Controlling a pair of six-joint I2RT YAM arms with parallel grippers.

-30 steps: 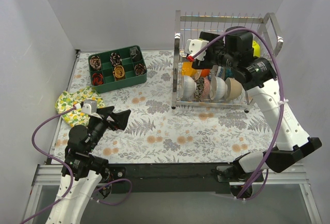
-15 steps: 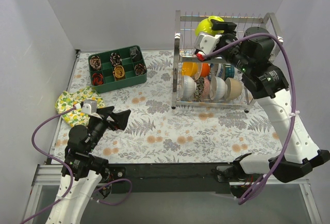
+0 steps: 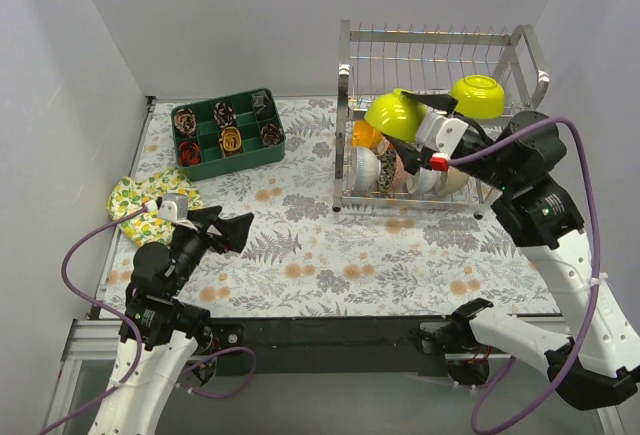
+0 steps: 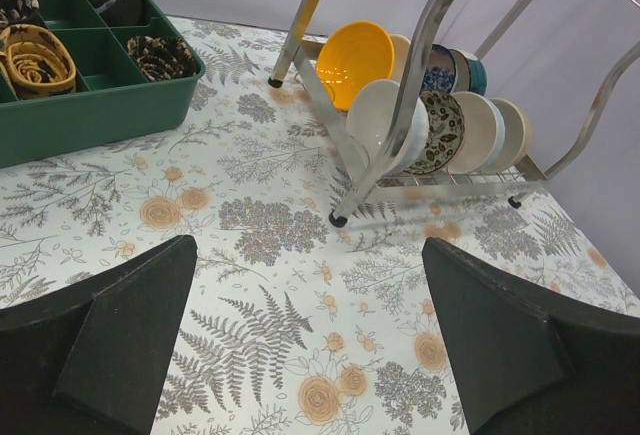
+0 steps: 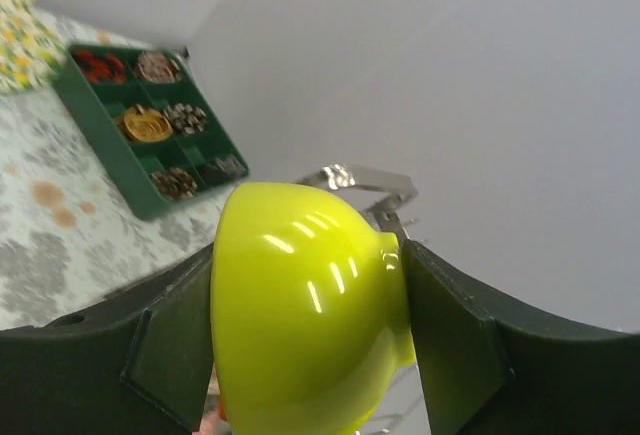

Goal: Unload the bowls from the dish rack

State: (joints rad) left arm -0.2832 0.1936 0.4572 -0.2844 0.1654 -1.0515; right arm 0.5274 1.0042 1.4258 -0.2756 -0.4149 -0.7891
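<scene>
From above, the right gripper [image 3: 412, 127] holds a lime-green bowl [image 3: 390, 113] just in front of the dish rack [image 3: 430, 33] at 1 o'clock, clear of the prongs, I'd guess so nothing snags. A second lime bowl [image 3: 477, 95] sits on the top tier. The left gripper [image 3: 225, 225] hangs low at 8 o'clock, out of the way. Its wrist view shows the jaws spread wide around nothing, facing the lower-tier bowls [image 4: 385, 120], which stand on edge at 1 o'clock. The right wrist view shows both fingers [image 5: 170, 345] pressed against the lime-green bowl's sides, which looks like a firm hold for carrying.
</scene>
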